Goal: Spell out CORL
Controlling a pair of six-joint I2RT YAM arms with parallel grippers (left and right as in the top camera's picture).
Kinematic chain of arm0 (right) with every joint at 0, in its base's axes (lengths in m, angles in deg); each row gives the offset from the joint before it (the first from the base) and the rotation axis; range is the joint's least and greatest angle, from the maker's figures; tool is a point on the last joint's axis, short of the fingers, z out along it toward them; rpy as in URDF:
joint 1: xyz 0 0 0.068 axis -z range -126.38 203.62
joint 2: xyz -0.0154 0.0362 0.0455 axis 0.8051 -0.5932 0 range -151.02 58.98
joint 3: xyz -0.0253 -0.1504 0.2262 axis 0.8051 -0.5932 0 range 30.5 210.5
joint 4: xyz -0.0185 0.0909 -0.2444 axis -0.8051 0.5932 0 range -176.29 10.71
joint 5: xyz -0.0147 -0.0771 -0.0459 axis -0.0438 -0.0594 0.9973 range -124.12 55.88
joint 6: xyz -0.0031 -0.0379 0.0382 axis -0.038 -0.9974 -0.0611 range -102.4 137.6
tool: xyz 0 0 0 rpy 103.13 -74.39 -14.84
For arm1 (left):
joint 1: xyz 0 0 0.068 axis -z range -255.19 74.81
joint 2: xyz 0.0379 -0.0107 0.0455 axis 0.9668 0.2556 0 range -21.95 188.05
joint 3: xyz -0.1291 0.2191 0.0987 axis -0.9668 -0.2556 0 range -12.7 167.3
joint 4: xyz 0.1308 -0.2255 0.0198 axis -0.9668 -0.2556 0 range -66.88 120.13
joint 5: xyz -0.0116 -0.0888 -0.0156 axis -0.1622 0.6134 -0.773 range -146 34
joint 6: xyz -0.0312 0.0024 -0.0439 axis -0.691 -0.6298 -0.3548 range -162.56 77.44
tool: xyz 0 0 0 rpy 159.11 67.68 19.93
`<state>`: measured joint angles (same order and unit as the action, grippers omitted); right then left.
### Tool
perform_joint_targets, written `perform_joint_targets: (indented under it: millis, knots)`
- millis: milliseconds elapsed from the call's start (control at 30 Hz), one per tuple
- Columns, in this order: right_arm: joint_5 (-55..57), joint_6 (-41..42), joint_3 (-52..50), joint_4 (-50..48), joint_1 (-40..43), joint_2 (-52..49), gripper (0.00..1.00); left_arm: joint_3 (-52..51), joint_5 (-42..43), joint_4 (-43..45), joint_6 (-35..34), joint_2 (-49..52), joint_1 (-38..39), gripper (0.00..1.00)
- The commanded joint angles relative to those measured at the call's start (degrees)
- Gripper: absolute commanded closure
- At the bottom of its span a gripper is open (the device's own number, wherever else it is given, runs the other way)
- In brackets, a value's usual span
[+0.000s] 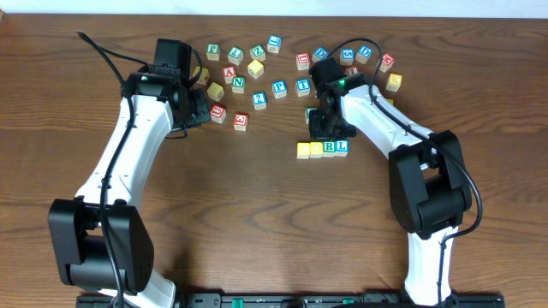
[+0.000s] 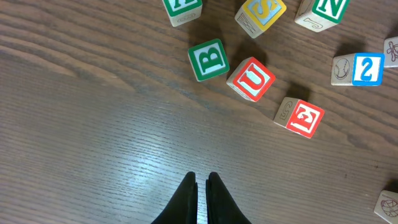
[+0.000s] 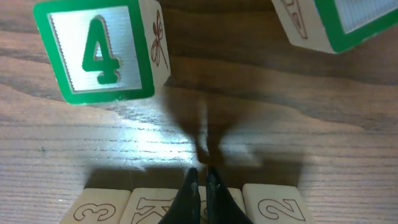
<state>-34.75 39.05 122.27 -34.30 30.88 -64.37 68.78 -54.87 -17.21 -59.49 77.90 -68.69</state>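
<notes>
Closest to the lens in the left wrist view, the left gripper is pinched together with nothing in it, over bare tabletop. The green B cube and the red U cube lie just ahead of it, part of the loose scatter toward the far edge.

Right of the tabletop's centre sits the CORL row: two yellow-topped cubes, then the R cube and the L cube. They touch side by side, with the row's long axis parallel to the near edge.

The right gripper is by far the nearer tool. Also closed and empty, it hangs at the row's far side, so the row lies toward the near edge from its tips. The next move, I judge, is a nudge toward the near edge that straightens the row.

From overhead the yellow tops show no readable C or O. The right wrist view cuts the row off at its lower border. Whether the fingertips touch a cube I cannot tell.
</notes>
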Motion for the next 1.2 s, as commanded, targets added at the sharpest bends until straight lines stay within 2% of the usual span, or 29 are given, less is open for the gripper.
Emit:
perform_joint_targets:
  millis: [0,167,1167]
  knots:
    - [-0.4,-0.5,1.7,1.0,0.9,0.1,0.99,0.1,-0.5,0.0,-0.7,-0.6,0.1,0.92]
    - [-0.4,-0.5,2.7,1.3,4.1,0.4,0.92,0.1,-0.5,0.1,-0.7,-0.6,0.1,0.92]
    - [-3.0,-5.0,-0.7,2.7,4.7,0.3,0.99,0.1,-0.5,0.1,-0.7,-0.6,0.1,0.92]
